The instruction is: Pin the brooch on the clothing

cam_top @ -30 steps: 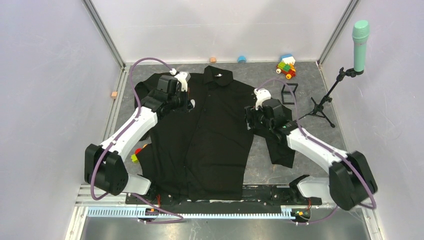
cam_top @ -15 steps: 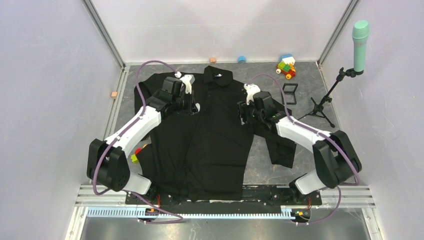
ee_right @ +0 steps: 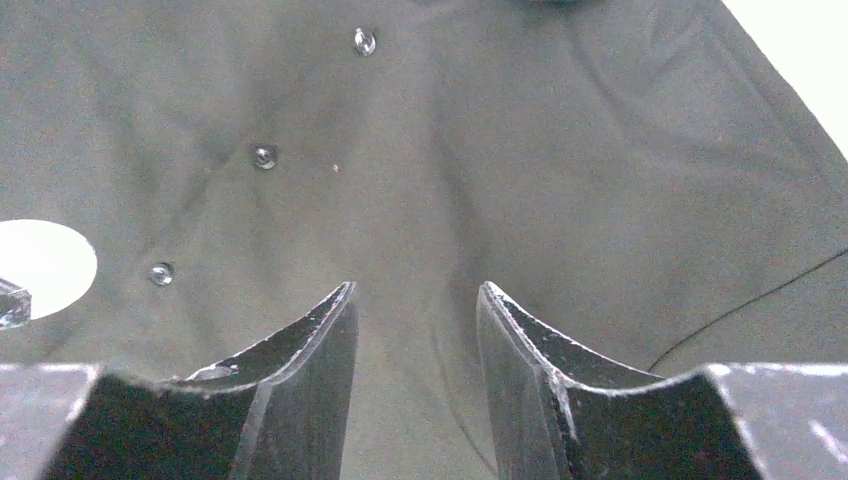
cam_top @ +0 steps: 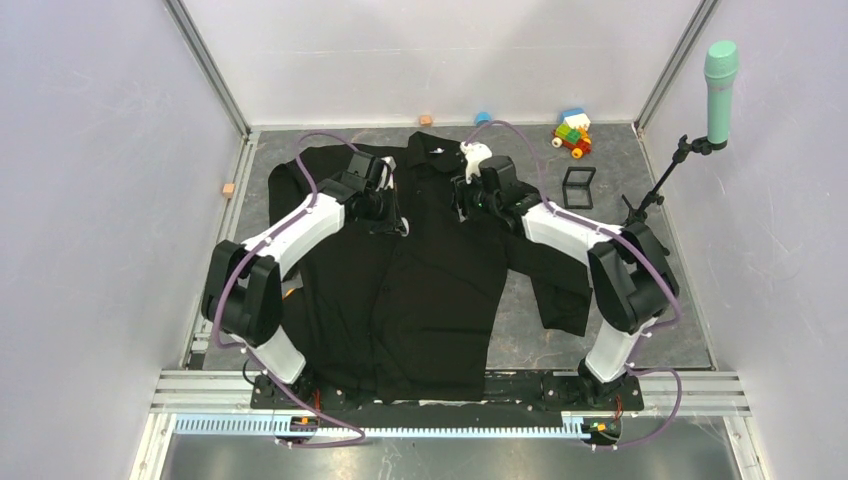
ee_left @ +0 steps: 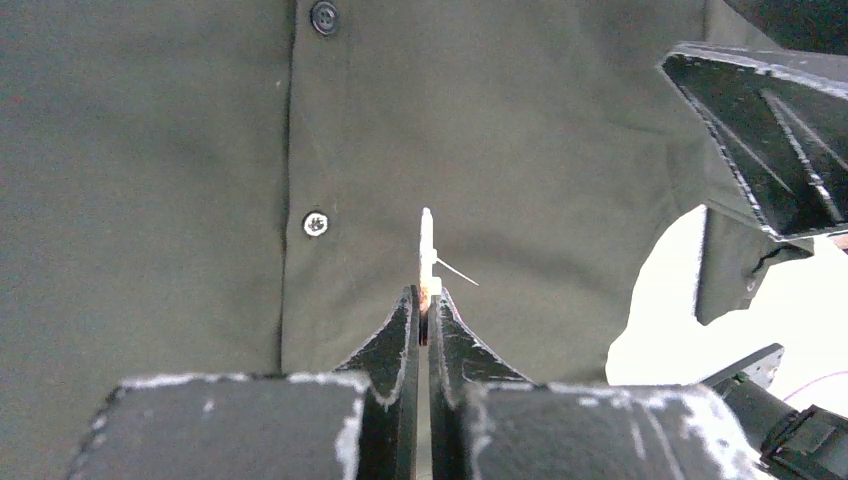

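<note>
The clothing (cam_top: pixel 430 260), a black button-front shirt, lies flat on the table with its collar at the far side. My left gripper (ee_left: pixel 422 292) is shut on the brooch (ee_left: pixel 427 245), a thin pale disc held edge-on above the button placket, its pin sticking out to the right. From above, the left gripper (cam_top: pixel 397 222) hovers over the shirt's left chest. My right gripper (ee_right: pixel 415 287) stands open well above the fabric, with nothing between its fingers. In the top view the right gripper (cam_top: pixel 460 203) is right of the placket, close to the left one. The brooch (ee_right: pixel 40 262) shows as a pale round face at the right wrist view's left edge.
A small black square frame box (cam_top: pixel 579 186) stands right of the shirt. A microphone stand (cam_top: pixel 660 190) is at the right. Toy bricks (cam_top: pixel 573 132), a blue piece (cam_top: pixel 483 118) and an orange cube (cam_top: pixel 426 119) lie along the back wall. Another cube (cam_top: pixel 229 189) sits at the left.
Both arms have swung inward toward the shirt's upper chest, the right one the farther. The right jaws have narrowed. The left gripper has stayed shut on the brooch.
</note>
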You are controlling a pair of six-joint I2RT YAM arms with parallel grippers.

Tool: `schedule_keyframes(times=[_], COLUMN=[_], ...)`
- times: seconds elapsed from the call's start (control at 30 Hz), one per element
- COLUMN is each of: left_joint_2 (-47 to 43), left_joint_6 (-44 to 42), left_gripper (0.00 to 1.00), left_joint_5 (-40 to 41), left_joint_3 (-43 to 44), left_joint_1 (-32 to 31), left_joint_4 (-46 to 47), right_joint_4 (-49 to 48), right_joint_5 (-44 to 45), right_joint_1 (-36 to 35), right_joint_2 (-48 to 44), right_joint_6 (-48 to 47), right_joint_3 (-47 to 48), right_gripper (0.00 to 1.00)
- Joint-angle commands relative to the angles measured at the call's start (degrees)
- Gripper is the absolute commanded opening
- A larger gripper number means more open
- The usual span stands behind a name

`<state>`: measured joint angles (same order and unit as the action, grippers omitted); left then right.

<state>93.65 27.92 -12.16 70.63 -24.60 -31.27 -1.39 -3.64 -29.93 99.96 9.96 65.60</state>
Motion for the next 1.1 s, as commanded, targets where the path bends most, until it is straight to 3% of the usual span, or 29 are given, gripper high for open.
schedule_keyframes(times=[0.0, 0.47, 0.63, 0.8, 0.83, 0.97, 1.07], left_joint_2=[4.03, 17.54, 19.49, 20.87, 21.24, 22.24, 23.37], left_joint_6=[2.26, 5.45, 5.81, 6.57, 6.68, 7.8, 8.94], left_gripper=[0.02, 0.02, 0.02, 0.02, 0.02, 0.02, 0.02], left_joint_5=[-0.62, -3.61, -3.47, -3.45, -3.68, -3.13, -1.53], left_joint_3=[4.77, 17.56, 18.75, 19.54, 19.66, 19.78, 20.54], left_joint_1=[-2.1, -7.24, -7.57, -7.57, -7.57, -7.59, -7.59], left_joint_4=[-2.04, -5.38, -5.99, -5.92, -5.64, -4.68, -4.68], right_joint_4=[2.16, 7.74, 7.87, 7.66, 7.41, 5.87, 3.45], right_joint_5=[2.14, 2.76, 1.94, 1.71, 1.71, 1.92, 0.61], right_joint_1=[-0.55, -0.57, -0.57, -0.56, -0.57, -0.56, -0.31], right_joint_2=[3.74, 16.53, 17.91, 18.93, 18.95, 17.72, 15.11], right_joint_6=[-3.6, -10.93, -11.1, -11.21, -11.16, -10.01, -7.35], right_joint_3=[2.48, 12.82, 13.2, 12.12, 11.77, 9.72, 7.15], right_gripper=[0.52, 0.51, 0.39, 0.34, 0.3, 0.02, 0.0])
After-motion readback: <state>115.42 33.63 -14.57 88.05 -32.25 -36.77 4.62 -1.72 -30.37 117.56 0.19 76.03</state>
